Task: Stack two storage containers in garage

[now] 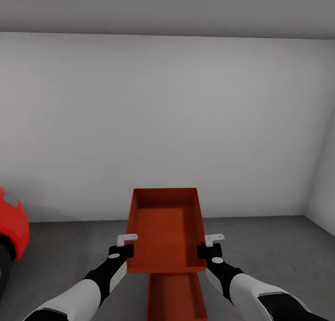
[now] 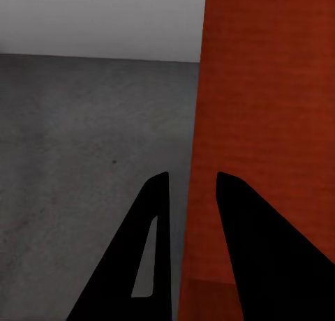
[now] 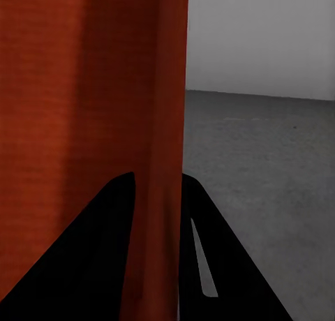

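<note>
One orange-red storage container (image 1: pixel 165 230) hangs in front of me, held by its two side walls. My left gripper (image 1: pixel 126 249) is shut on its left wall; in the left wrist view the gripper (image 2: pixel 192 190) straddles that wall (image 2: pixel 272 91). My right gripper (image 1: pixel 205 249) is shut on the right wall, and in the right wrist view the gripper (image 3: pixel 159 180) clamps the wall (image 3: pixel 98 84). The other storage container (image 1: pixel 177 297) lies below and nearer to me on the garage floor (image 1: pixel 274 246). I cannot tell whether the two touch.
A plain white wall (image 1: pixel 167 121) stands a short way ahead, with a side wall (image 1: pixel 323 186) at the right. Part of a red car (image 1: pixel 11 228) juts in at the left edge. Bare grey concrete stretches on both sides of the containers.
</note>
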You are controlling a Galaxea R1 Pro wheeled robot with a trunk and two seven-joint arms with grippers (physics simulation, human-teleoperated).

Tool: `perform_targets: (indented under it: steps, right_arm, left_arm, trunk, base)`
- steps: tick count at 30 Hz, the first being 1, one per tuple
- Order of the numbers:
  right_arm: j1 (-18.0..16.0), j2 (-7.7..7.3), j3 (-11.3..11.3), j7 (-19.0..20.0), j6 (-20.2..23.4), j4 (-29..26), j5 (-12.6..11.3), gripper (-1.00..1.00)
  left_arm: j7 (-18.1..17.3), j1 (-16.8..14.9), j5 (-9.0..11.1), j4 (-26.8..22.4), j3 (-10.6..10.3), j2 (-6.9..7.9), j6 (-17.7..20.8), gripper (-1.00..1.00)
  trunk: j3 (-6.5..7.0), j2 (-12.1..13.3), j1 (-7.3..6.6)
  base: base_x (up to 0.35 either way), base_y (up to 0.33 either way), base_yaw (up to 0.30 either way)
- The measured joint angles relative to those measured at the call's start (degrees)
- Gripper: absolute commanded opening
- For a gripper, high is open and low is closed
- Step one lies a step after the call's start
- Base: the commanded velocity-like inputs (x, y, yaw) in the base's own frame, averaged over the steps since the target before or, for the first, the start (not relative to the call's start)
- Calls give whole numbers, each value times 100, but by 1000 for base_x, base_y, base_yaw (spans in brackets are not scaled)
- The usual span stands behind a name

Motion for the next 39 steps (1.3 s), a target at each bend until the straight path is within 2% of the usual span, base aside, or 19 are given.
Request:
perform_targets:
  steps: [15, 39]
  right_arm:
    - [0, 1, -1, -2, 0, 0, 1, -100]
    - [0, 0, 0, 0, 0, 1, 0, -100]
  left_arm:
    - [-1, 0, -1, -1, 0, 0, 2, -100]
    - [0, 0, 0, 2, 0, 0, 0, -100]
  trunk:
    - [0, 0, 1]
    - [-19, 0, 0]
  base:
    - [-43, -101, 3]
    - [-22, -42, 0]
